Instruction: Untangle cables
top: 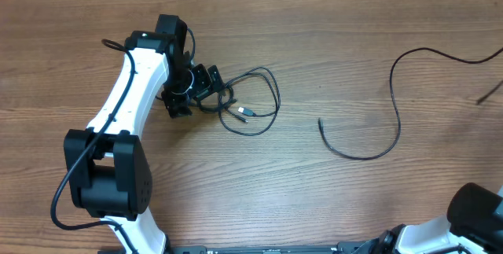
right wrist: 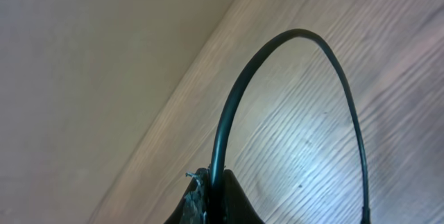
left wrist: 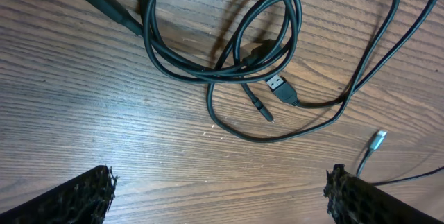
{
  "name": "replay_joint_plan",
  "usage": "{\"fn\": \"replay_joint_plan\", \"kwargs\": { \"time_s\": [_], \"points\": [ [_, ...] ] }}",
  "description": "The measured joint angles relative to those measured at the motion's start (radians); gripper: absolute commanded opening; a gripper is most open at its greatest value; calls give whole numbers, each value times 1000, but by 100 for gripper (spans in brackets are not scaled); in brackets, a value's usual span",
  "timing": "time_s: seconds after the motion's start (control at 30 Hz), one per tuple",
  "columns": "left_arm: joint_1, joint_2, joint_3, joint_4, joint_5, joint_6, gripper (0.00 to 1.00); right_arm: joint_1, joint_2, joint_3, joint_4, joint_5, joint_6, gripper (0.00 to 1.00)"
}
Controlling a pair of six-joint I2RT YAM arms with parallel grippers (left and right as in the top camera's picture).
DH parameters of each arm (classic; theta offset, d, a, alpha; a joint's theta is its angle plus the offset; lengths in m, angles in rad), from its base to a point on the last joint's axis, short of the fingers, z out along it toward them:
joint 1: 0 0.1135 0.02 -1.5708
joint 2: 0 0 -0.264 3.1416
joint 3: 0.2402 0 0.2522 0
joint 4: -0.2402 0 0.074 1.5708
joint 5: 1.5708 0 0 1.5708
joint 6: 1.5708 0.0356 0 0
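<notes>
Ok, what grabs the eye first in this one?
A tangle of black cables lies left of centre on the wooden table, with the left pincer open right by it. Right of centre, one loose cable snakes alone toward the table's edge. In the right wrist view, the right pincer is shut on a black cord arching upward.

Tangled black coil (top: 228, 101); loose cable (top: 398, 120) apart

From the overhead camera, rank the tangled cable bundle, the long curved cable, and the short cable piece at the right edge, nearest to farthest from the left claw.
1. Tangled cable bundle, right beside the left claw.
2. Long curved cable, right of centre.
3. Short cable piece, far right edge.
</notes>
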Motion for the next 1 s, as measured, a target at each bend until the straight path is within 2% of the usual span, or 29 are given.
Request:
{"fn": "replay_joint_plan", "kwargs": {
  "time_s": [0.3, 0.73, 0.8, 0.87, 1.0],
  "points": [
    [0, 0, 0, 0, 0, 0, 100, 0, 0, -108, 5, 196, 90, 4],
    [0, 0, 0, 0, 0, 0, 100, 0, 72, -321, 41, 388, 116, 4],
    [0, 0, 0, 0, 0, 0, 100, 0, 77, -352, 46, 410, 121, 6],
    [0, 0, 0, 0, 0, 0, 99, -2, 78, -381, 48, 436, 133, 19],
    [0, 0, 0, 0, 0, 0, 100, -15, 78, -425, 55, 469, 153, 20]
  ]
}}
